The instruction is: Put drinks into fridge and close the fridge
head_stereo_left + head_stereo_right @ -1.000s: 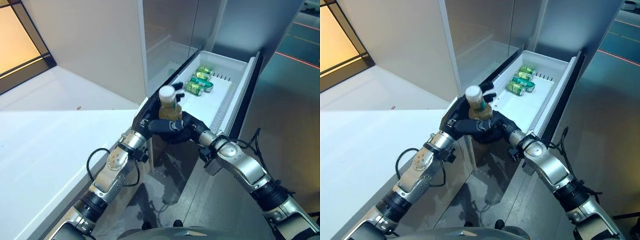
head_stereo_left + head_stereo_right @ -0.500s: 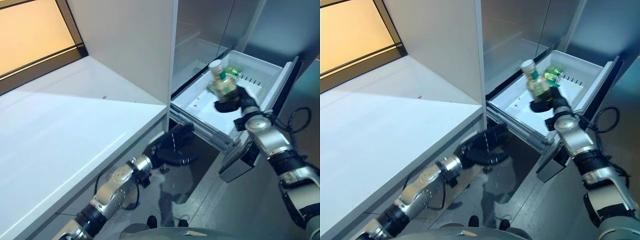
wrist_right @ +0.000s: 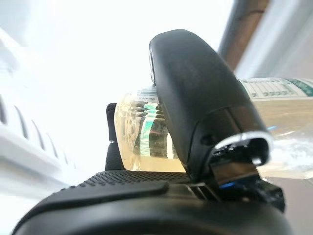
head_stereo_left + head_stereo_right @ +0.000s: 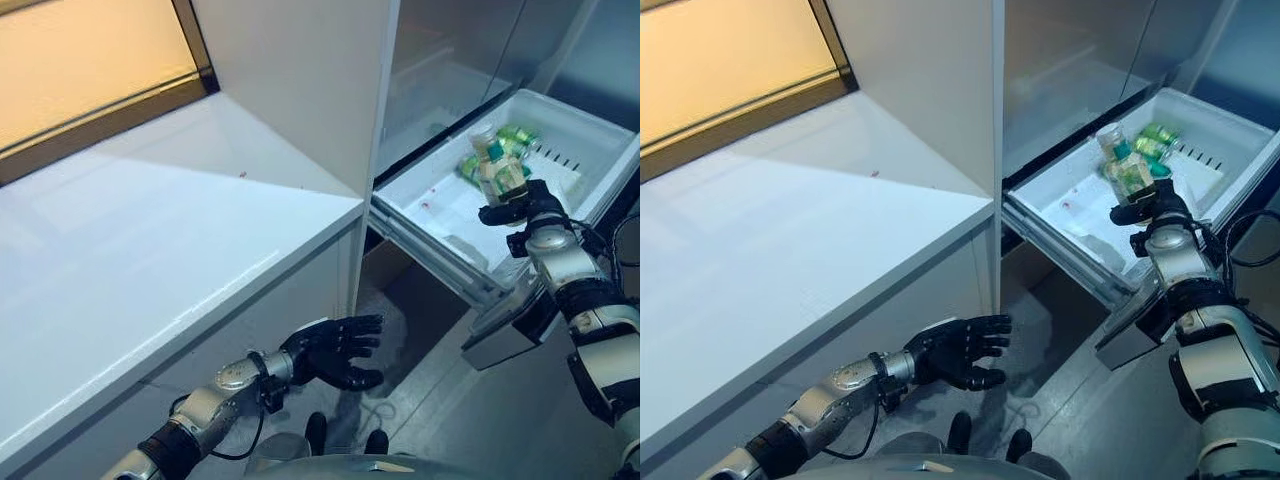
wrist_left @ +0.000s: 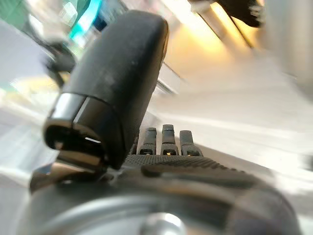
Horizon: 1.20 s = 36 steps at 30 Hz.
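While the right robot hand (image 4: 520, 208) clamps the green-labelled bottle (image 4: 497, 172) over the drawer (image 4: 590, 135), the left robot hand (image 4: 335, 350) hangs spread.

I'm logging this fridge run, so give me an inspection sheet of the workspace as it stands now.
Surface: white counter, bare but for a small reddish speck.
Job's things: bottle held over the open fridge drawer; green cans lie at the drawer's far end.
Clutter: nothing seen.
Hands: right hand curled round the bottle; left hand open, low beside the counter, holding nothing.
Cables: nothing seen apart from the robot's own.
Surroundings: fridge front above the drawer, grey floor, a lit window beyond the counter.
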{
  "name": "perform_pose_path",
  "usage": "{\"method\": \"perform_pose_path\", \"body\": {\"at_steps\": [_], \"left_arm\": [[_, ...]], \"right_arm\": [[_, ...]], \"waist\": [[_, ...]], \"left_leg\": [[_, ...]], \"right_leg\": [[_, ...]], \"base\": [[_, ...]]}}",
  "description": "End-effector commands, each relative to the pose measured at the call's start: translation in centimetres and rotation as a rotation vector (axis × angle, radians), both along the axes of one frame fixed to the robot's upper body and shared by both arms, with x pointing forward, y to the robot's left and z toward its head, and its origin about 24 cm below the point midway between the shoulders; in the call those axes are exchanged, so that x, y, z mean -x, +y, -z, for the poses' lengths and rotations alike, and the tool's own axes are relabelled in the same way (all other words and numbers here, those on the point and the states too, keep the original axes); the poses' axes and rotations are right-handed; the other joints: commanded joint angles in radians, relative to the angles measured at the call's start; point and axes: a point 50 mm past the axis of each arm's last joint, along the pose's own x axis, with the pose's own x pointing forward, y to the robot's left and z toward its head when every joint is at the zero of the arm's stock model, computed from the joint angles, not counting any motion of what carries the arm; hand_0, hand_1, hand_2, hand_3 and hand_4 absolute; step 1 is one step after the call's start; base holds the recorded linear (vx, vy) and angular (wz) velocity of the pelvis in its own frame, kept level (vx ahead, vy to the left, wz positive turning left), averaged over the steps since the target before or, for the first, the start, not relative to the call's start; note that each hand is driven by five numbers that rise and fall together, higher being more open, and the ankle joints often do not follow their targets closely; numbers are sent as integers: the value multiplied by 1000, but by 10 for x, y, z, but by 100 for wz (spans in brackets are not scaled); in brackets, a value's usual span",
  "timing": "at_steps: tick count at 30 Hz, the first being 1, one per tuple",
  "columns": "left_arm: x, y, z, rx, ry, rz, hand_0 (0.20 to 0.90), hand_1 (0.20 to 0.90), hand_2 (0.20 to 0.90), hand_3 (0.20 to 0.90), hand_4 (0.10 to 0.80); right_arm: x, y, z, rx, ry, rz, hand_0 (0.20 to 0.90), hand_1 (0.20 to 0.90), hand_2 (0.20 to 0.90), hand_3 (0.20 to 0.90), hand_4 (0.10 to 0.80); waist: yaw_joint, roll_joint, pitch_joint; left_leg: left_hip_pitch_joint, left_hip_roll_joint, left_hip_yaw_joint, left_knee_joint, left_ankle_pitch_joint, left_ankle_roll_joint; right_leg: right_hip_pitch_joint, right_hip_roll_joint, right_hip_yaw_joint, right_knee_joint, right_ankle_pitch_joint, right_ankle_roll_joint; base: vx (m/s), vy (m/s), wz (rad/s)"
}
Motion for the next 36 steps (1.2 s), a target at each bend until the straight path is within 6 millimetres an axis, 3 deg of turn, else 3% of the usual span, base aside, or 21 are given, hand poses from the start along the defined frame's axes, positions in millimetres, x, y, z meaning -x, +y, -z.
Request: {"method": "perform_pose_path", "body": {"at_steps": [1,3,7,16,19,20,21,23,32,36], "left_arm": [[-10,11,-9,-133,-239,19,900,900,900,900,800],[-8,31,0,-248,-275,-35,900,900,900,900,800],[-6,52,12,-348,-269,-148,900,900,900,900,800],[-11,71,17,-439,-292,-277,900,900,900,900,800],[-17,77,14,-452,-293,-309,900,900,900,900,800],[-17,77,14,-452,-293,-310,900,900,900,900,800],[-19,80,13,-458,-293,-319,900,900,900,900,800],[-19,83,12,-479,-294,-320,900,900,900,900,800],[-15,95,14,-486,-246,-363,900,900,900,900,800],[-11,99,17,-518,-226,-353,900,900,900,900,800]], "right_arm": [[-5,-12,-137,212,-349,-16,300,300,300,200,100],[-3,-19,-130,183,-293,6,300,300,300,200,100],[-3,-24,-125,180,-220,28,300,300,300,200,100],[-7,-20,-130,293,-131,30,300,300,300,200,100],[-5,-24,-131,436,2,37,300,300,300,200,100],[-5,-24,-131,451,18,37,342,342,342,249,149],[-3,-27,-134,610,127,44,900,900,900,900,800],[-1,-28,-139,667,172,41,900,900,900,900,800],[-1,-25,-131,355,164,-50,900,900,900,900,800],[-6,-9,-139,186,-8,-210,900,900,900,900,800]], "waist": [[45,-36,22],[49,-34,57],[50,-19,103],[45,16,207],[44,20,221],[44,20,221],[47,19,224],[50,17,225],[61,-7,207],[56,-30,185]], "left_leg": [[-30,29,73,87,-114,-29],[-52,32,67,87,-108,-29],[-92,37,62,86,-99,-30],[-217,45,76,116,-79,-29],[-232,42,85,134,-83,-27],[-233,41,85,136,-84,-27],[-237,38,85,143,-86,-26],[-236,36,86,150,-86,-26],[-200,29,90,169,-107,-28],[-159,30,99,154,-112,-29]], "right_leg": [[-27,-17,36,133,-91,43],[-52,-10,42,135,-87,40],[-95,-4,52,135,-79,36],[-235,-9,46,183,-65,32],[-252,-10,42,206,-72,29],[-253,-10,42,207,-73,29],[-254,-10,37,212,-74,28],[-249,-9,32,215,-76,25],[-201,-11,25,216,-87,19],[-160,-5,32,197,-87,20]], "base": [[-66,-116,19],[-28,-105,14],[-29,-65,2],[-96,-20,-2],[-48,-3,-5],[-30,-18,-7],[-18,-18,-8],[-6,-12,-4],[3,-3,1],[9,5,-1]]}}
